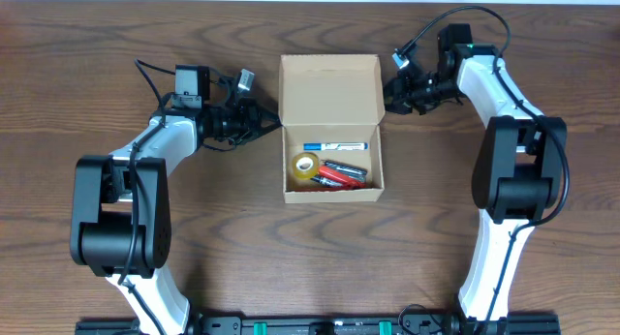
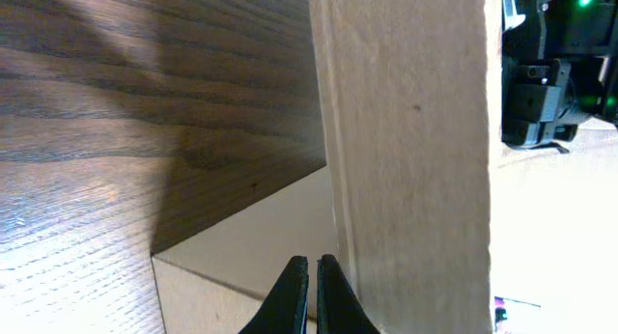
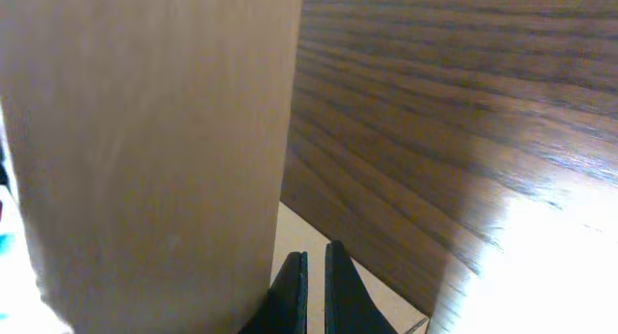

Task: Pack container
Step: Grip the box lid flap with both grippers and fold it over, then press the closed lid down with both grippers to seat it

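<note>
The container (image 1: 333, 191) is a small tan cardboard box at the table's middle, with its flap lid (image 1: 329, 83) open and lying toward the back. Inside lie a white marker with a blue cap (image 1: 335, 145), a yellow tape roll (image 1: 306, 167) and red markers (image 1: 345, 174). My left gripper (image 1: 274, 123) is shut at the box's left side by the hinge. In the left wrist view its tips (image 2: 313, 262) rest against the tan wall (image 2: 406, 131). My right gripper (image 1: 387, 91) is shut at the lid's right edge. Its tips (image 3: 315, 252) sit beside the cardboard (image 3: 145, 131).
The dark wooden table (image 1: 116, 45) surrounds the box. The right arm's wrist shows beyond the cardboard in the left wrist view (image 2: 546, 73). Both arm bases stand at the table's front edge (image 1: 310, 323).
</note>
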